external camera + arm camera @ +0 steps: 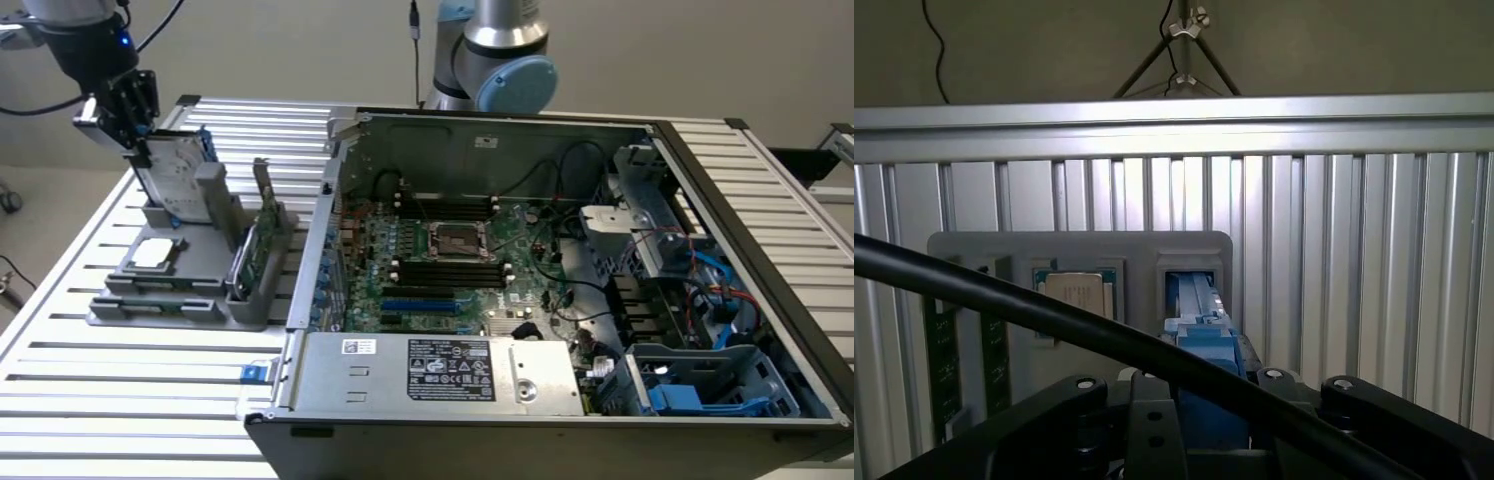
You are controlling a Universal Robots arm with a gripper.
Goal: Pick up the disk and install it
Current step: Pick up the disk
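Exterior and wrist views of the disk pick-up. We see the arm's wrist reaching down from the upper corner at the exterior view's left, with the gripper (pixel 139 138) pointing steeply downward and leaning slightly toward the grey fixture (pixel 160 288). The arm's blue-capped joint (pixel 514 80) stands behind the open computer case (pixel 494 118).

The claw is clenched on the upper end of the disk (pixel 180 178). The disk stands nearly upright and slightly tilted, and its lower end sits at the fixture's rear slot. We cannot tell whether that lower end still touches the slot floor.

In the wrist view, the blue carrier frame of the disk (pixel 1204 345) lies between the two black jaw links of the gripper (pixel 1204 412). A black cable (pixel 1054 318) crosses in front of them.

The fixture (pixel 974 252) also holds a small square chip (pixel 154 252) (pixel 1079 295), lying flat in a recess beside the disk's slot. A thin green card (pixel 274 235) stands on edge at the side nearer the case.

Fixture and case rest apart on the slatted aluminium table (pixel 134 400) (pixel 1334 250). Inside the case we note the motherboard (pixel 441 260) and a labelled power supply (pixel 441 370) at the near wall.
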